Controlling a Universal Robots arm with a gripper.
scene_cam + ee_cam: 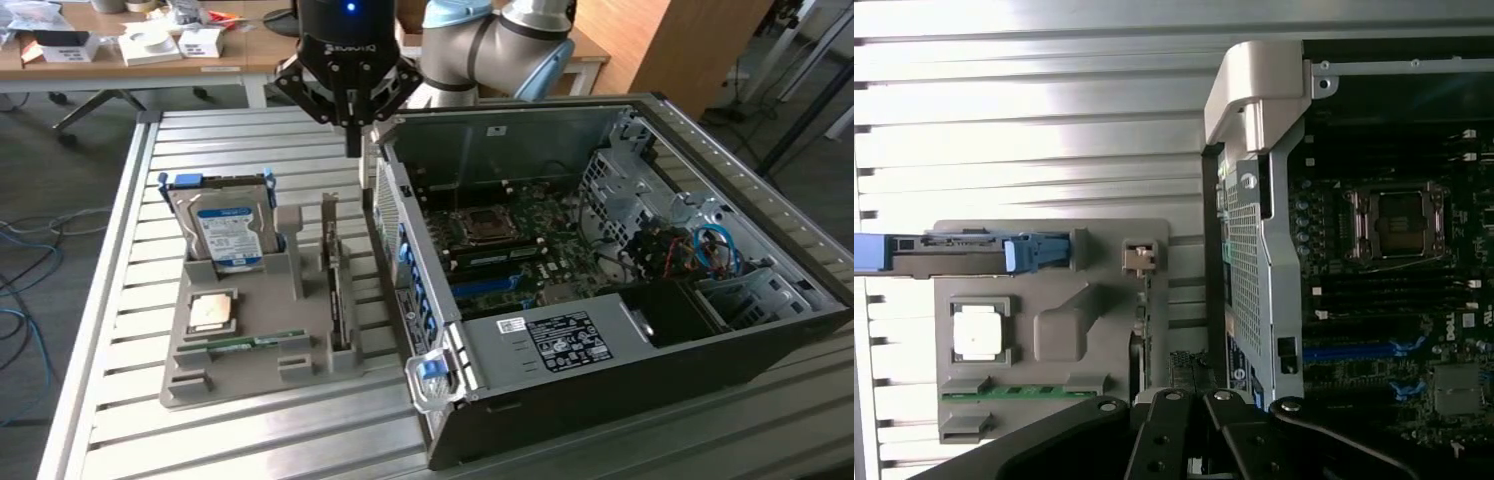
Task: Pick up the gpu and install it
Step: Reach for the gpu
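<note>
The slatted metal worktop (240, 440) carries everything. Across the right half of the exterior view the computer case (521, 135) lies on its side with the panel off. I take it that is so the motherboard faces up and its slots can be reached from straight above.

The arm (507, 45) comes in from the top centre of that frame. Its pincer (358, 140) hangs point-down over the gap between the case's rear wall and the parts tray. It is clenched, fingers pressed together, with nothing between them. In the wrist view the pincer (1191, 400) hovers just beside the case's perforated rear wall (1254, 250).

Left of centre in the exterior view sits a grey moulded tray (247, 375), each part in its own recess. That looks meant to give every part a known place and a free edge to grab. A hard drive (227, 235) with a blue-and-white label stands upright at the tray's far end.

The gpu (330, 270) stands on edge in a long slot along the tray's case-side border, well below the pincer and untouched. From here it is a thin dark slab, brownish along one face. From the wrist camera the gpu (1144, 320) shrinks to a slim line with a small metal bracket at one end.

A square processor (211, 312) lies flat in the tray's middle. A narrow green memory stick (247, 343) lies in a groove nearer the tray's front.
</note>
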